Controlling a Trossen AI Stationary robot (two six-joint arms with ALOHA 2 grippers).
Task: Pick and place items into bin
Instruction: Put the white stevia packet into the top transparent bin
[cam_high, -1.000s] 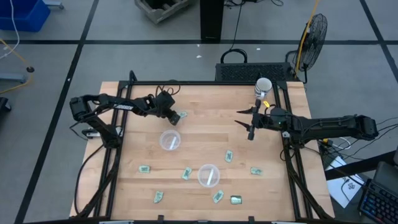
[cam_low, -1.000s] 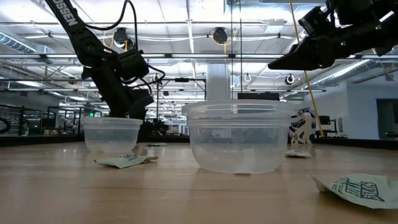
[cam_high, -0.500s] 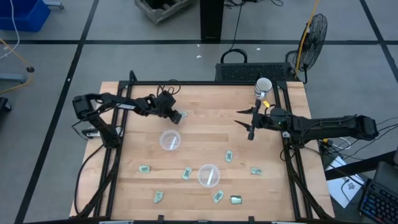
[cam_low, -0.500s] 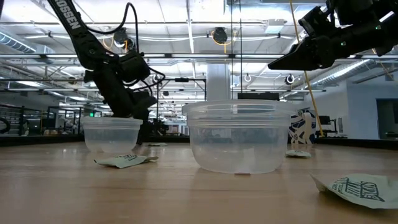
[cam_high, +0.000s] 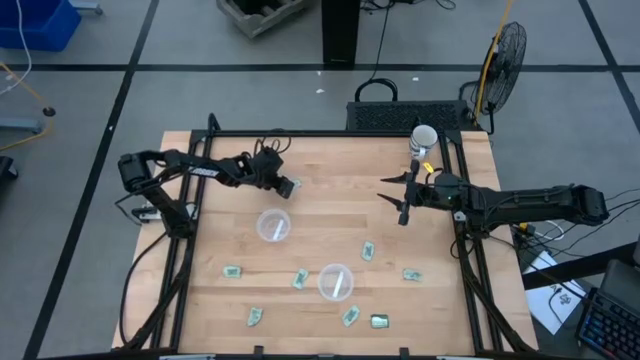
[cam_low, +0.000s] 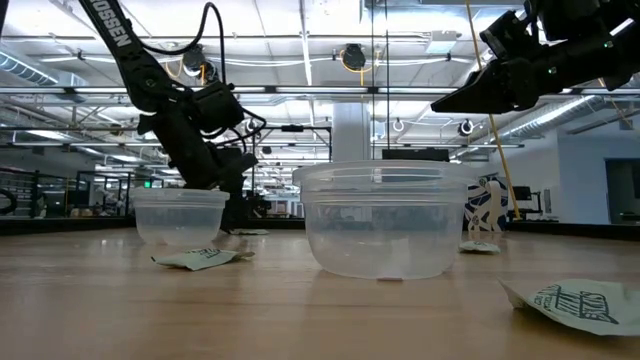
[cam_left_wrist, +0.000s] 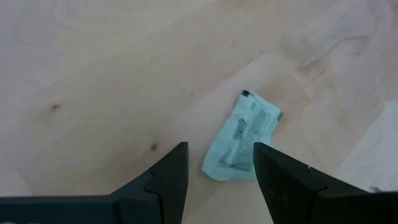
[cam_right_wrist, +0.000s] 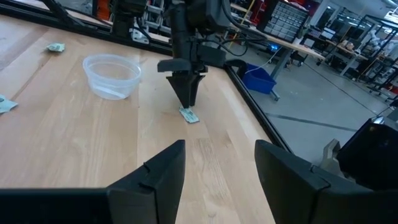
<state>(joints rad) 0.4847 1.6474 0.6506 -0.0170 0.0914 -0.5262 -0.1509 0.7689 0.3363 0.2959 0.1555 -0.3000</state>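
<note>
Several small light-green packets lie flat on the wooden table (cam_high: 200, 290). One packet (cam_left_wrist: 245, 138) (cam_high: 293, 185) lies under my left gripper (cam_left_wrist: 217, 171) (cam_high: 282, 184), which is open and points down. Its two fingers stand on either side of the packet's near end; no touch shows. The right wrist view shows the same gripper (cam_right_wrist: 185, 90) just above that packet (cam_right_wrist: 189, 116). My right gripper (cam_high: 400, 200) (cam_right_wrist: 217, 177) is open and hangs high over the table's right half, touching nothing. Other packets (cam_high: 232, 271) (cam_high: 300, 279) (cam_high: 367, 250) lie toward the near edge.
Two clear round cups (cam_high: 274, 225) (cam_high: 336, 282) stand mid-table; the low view shows them as cups (cam_low: 180, 215) (cam_low: 385, 220). A white mug (cam_high: 424, 137) stands at the far right corner. More packets (cam_high: 255, 317) (cam_high: 351, 316) (cam_high: 380, 321) (cam_high: 411, 273) lie near the near edge.
My left gripper has come down a little, closer over the packet below it, and has stayed open. The packet has not moved.
</note>
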